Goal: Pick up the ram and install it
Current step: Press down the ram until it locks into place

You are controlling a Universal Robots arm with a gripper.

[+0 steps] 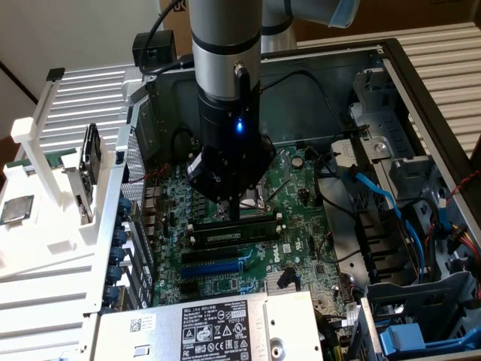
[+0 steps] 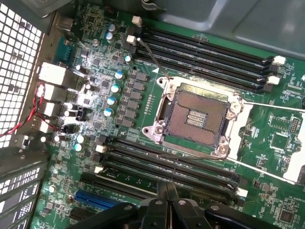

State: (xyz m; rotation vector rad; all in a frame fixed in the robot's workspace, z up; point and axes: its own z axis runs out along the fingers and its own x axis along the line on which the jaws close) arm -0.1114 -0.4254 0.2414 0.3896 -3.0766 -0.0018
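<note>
Closed gripper fingers [image 2: 167, 191] press together — nothing held — right over the black memory slots [image 2: 167, 164] below the empty processor socket [image 2: 198, 117]; the ram [image 1: 233, 229] sits in a slot.

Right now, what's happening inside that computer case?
A robot arm is reaching into an open computer case, its claw shut and low over the motherboard, just past the empty processor socket. A ram stick sits in a black slot right below the claw. A silver processor chip lies on the white rack outside.
</note>
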